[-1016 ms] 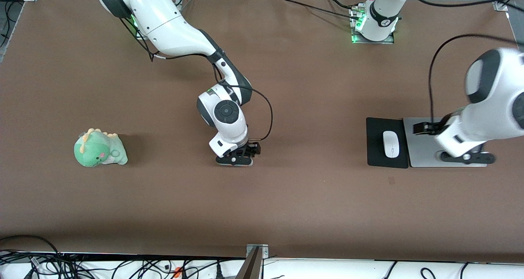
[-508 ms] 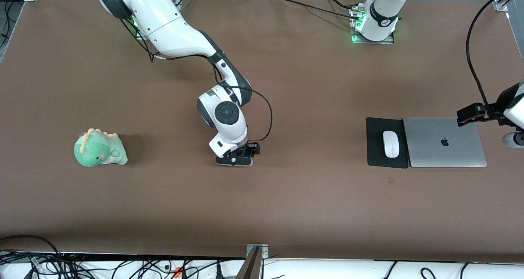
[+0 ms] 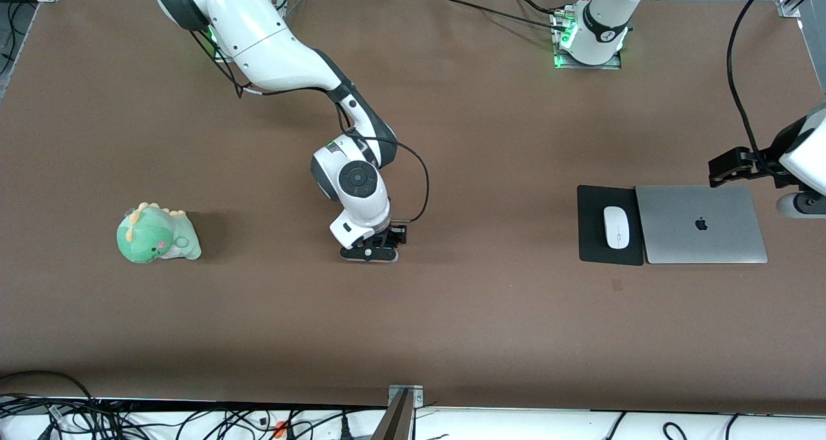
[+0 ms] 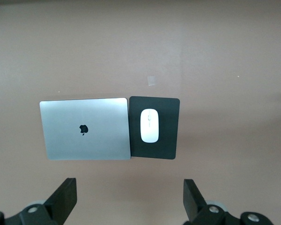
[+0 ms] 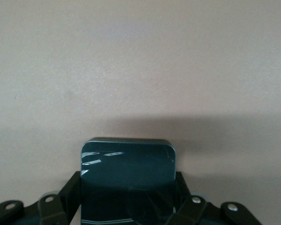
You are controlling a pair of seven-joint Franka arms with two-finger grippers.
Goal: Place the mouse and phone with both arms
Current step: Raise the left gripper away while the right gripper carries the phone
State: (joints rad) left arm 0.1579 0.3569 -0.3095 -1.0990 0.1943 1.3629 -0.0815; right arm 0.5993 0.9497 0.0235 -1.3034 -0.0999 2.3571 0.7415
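Note:
The white mouse (image 3: pixel 616 227) lies on a black mouse pad (image 3: pixel 590 227) toward the left arm's end of the table; it also shows in the left wrist view (image 4: pixel 150 125). My right gripper (image 3: pixel 369 251) is low over the table's middle, shut on the black phone (image 5: pixel 129 173), which sticks out between its fingers. The phone is hidden under the hand in the front view. My left gripper (image 3: pixel 803 204) is open and empty, raised at the table's edge beside the laptop; its own wrist view shows it (image 4: pixel 129 201) with the jaws wide apart.
A closed silver laptop (image 3: pixel 700 224) lies against the mouse pad, toward the left arm's end. A green plush dinosaur (image 3: pixel 157 233) sits toward the right arm's end. Cables run along the table edge nearest the camera.
My left arm has risen almost straight up, uncovering the laptop. My right gripper has stayed in place with the phone.

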